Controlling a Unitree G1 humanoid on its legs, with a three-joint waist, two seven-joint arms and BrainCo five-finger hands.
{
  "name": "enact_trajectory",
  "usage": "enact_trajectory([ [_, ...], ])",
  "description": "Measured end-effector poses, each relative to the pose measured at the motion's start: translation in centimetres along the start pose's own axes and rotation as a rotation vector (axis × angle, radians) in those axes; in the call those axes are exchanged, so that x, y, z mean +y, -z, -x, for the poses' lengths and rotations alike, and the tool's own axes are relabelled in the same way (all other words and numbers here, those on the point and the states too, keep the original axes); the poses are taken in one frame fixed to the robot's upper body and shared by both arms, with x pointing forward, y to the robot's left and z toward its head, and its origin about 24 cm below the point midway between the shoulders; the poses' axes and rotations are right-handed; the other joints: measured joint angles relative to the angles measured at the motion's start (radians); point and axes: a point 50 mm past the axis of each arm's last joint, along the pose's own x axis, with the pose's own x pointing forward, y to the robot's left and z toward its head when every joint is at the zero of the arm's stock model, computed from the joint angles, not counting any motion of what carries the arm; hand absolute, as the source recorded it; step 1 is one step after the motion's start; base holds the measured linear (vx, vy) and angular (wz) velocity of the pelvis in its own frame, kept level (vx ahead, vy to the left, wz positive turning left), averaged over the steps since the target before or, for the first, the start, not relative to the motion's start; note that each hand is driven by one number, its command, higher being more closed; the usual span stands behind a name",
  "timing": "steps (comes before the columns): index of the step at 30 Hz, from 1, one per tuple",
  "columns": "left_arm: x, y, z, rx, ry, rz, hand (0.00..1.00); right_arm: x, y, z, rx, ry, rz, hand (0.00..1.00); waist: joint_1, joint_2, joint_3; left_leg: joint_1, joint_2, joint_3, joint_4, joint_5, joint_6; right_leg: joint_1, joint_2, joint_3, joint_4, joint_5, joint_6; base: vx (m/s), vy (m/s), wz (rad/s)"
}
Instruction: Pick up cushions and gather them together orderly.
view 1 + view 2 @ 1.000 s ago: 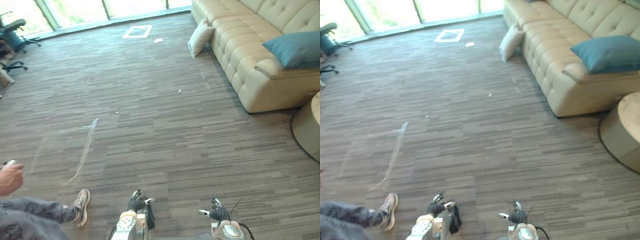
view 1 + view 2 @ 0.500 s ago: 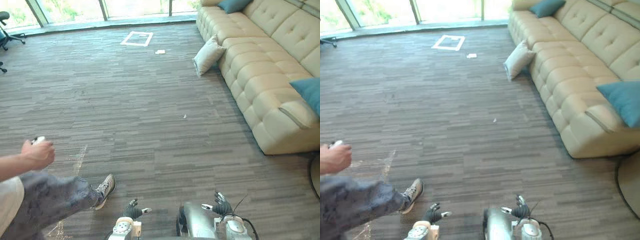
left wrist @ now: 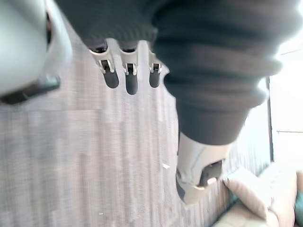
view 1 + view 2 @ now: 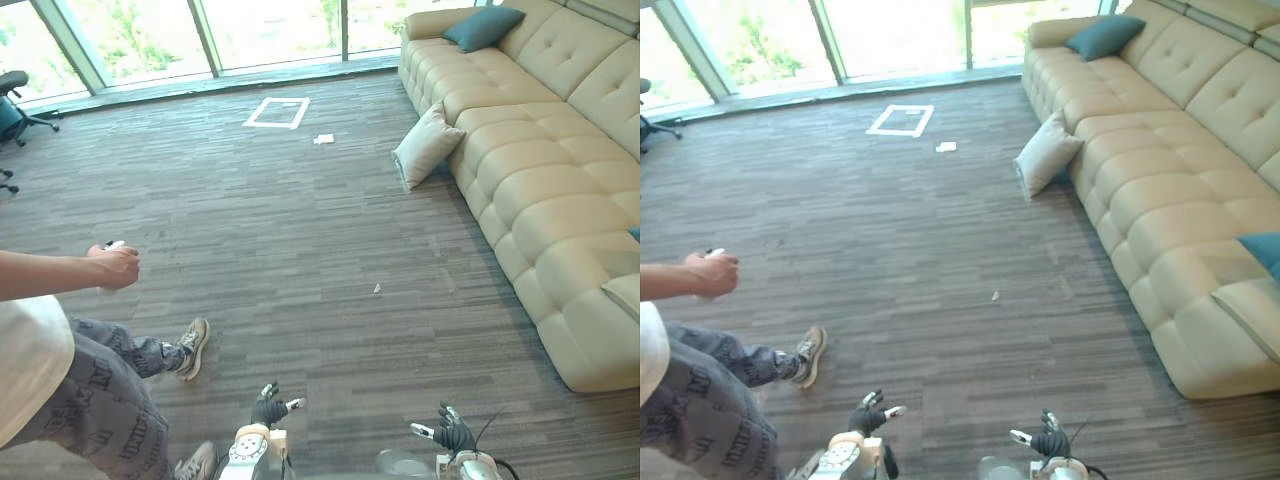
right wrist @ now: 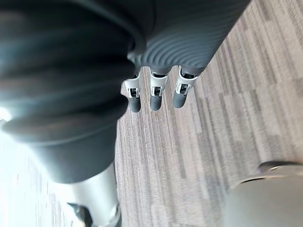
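A long beige tufted sofa (image 4: pixel 545 170) runs along one side of the room on a grey-brown striped carpet (image 4: pixel 300 240). A cream cushion (image 4: pixel 425 145), plump and square with pinched corners, stands on edge on the carpet and leans against the sofa's front, towards its far end. A teal cushion (image 4: pixel 483 27) lies on the seat at the sofa's far end, propped against the armrest. A second teal cushion (image 4: pixel 1262 250) sits on the seat near the sofa's near end, with just a corner of it in view.

The left hand (image 4: pixel 268 405) and the right hand (image 4: pixel 447 432) hang low over the carpet, well apart from the sofa and from every cushion. In each wrist view the fingers (image 3: pixel 131 78) (image 5: pixel 155 92) are straight and spread, with nothing held.

Across the carpet from the sofa a person (image 4: pixel 60 370) stands in patterned trousers, one hand (image 4: pixel 115 266) closed on a small white thing. A white tape square (image 4: pixel 277 112) and a paper scrap (image 4: pixel 323 139) lie on the carpet off the sofa's far end.
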Motion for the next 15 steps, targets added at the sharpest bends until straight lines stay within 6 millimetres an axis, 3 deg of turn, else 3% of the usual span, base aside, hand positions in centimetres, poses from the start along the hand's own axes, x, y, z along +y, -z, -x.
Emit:
enact_trajectory([
  [1, -0.2, 0.0, 0.0, 0.001, 0.006, -0.004, 0.00, -0.3, 0.0, 0.0, 0.002, 0.005, 0.007, 0.00, 0.002, 0.016, -0.005, -0.016, -0.005, -0.036, -0.079, 0.021, 0.002, 0.030, 0.010, 0.031, -0.023, -0.009, 0.014, 0.70, 0.308, -1.13],
  [2, -0.5, 0.0, 0.0, -0.001, 0.014, -0.013, 0.00, -0.6, 0.2, 0.0, 0.009, 0.010, 0.023, 0.00, 0.011, 0.031, -0.012, -0.055, 0.004, -0.064, -0.049, 0.065, 0.043, 0.064, 0.015, 0.070, -0.040, -0.031, 0.036, 0.76, 0.383, -1.22],
  [3, -0.5, -0.3, -0.1, -0.007, 0.018, -0.024, 0.00, -0.2, 0.6, 0.1, 0.025, 0.001, 0.025, 0.00, 0.027, 0.015, -0.023, -0.058, -0.013, -0.056, 0.019, 0.131, 0.075, 0.085, -0.015, 0.113, -0.022, -0.049, 0.053, 0.68, 0.359, -0.99],
  [5, 0.2, 0.0, -0.2, 0.016, 0.010, -0.048, 0.00, 0.3, 1.9, 0.6, 0.060, -0.009, 0.010, 0.00, 0.013, -0.059, -0.058, -0.053, -0.076, -0.026, 0.073, 0.078, 0.132, 0.005, -0.085, 0.132, 0.165, -0.040, 0.071, 0.63, 0.291, -0.23],
  [6, 0.3, 0.2, -0.2, 0.025, 0.015, -0.069, 0.00, 0.7, 3.2, 1.2, 0.107, -0.014, 0.000, 0.00, 0.007, -0.087, -0.078, -0.039, -0.120, -0.017, 0.088, 0.031, 0.137, -0.083, -0.116, 0.132, 0.377, 0.011, 0.111, 0.69, 0.279, 0.38],
  [7, 0.5, 0.2, -0.3, 0.028, 0.015, -0.086, 0.00, 1.0, 3.8, 1.3, 0.133, -0.018, -0.007, 0.00, -0.001, -0.114, -0.075, -0.011, -0.154, -0.023, 0.091, 0.002, 0.148, -0.139, -0.131, 0.138, 0.530, 0.103, 0.138, 0.84, 0.294, 0.56],
  [8, 0.5, 0.2, -0.3, 0.032, 0.017, -0.097, 0.00, 1.2, 4.0, 1.4, 0.146, -0.020, -0.014, 0.00, -0.009, -0.125, -0.076, 0.022, -0.180, -0.035, 0.084, -0.029, 0.160, -0.194, -0.132, 0.146, 0.661, 0.264, 0.170, 0.67, 0.174, 0.50],
  [9, 0.5, 0.6, -0.4, 0.064, 0.020, -0.109, 0.00, 1.1, 3.7, 1.2, 0.138, -0.019, -0.008, 0.00, -0.015, -0.112, -0.067, 0.098, -0.193, -0.049, 0.043, -0.060, 0.172, -0.261, -0.141, 0.131, 0.810, 0.258, 0.176, 0.79, 0.187, 0.20],
  [11, 0.4, 1.3, -0.2, 0.093, 0.032, -0.134, 0.00, 0.2, 3.0, 0.9, 0.105, -0.010, 0.016, 0.00, -0.017, -0.075, -0.052, 0.269, -0.189, -0.056, -0.067, -0.075, 0.176, -0.335, -0.127, 0.058, 0.891, 0.136, 0.094, 0.63, 0.121, -0.10],
  [13, 0.1, 1.6, -0.1, 0.105, 0.045, -0.151, 0.00, -0.9, 2.2, 0.7, 0.060, 0.010, 0.037, 0.00, -0.034, -0.007, -0.049, 0.421, -0.142, -0.072, -0.186, -0.078, 0.178, -0.452, -0.047, -0.031, 0.800, 0.033, 0.045, 0.59, 0.045, 0.11],
  [15, 0.1, 1.1, -0.3, 0.091, 0.045, -0.154, 0.00, -0.9, 1.3, 0.4, 0.031, 0.012, 0.033, 0.00, -0.053, 0.001, -0.044, 0.472, -0.112, -0.057, -0.207, -0.078, 0.179, -0.575, -0.026, -0.096, 0.601, 0.022, 0.060, 0.60, -0.067, 0.28],
])
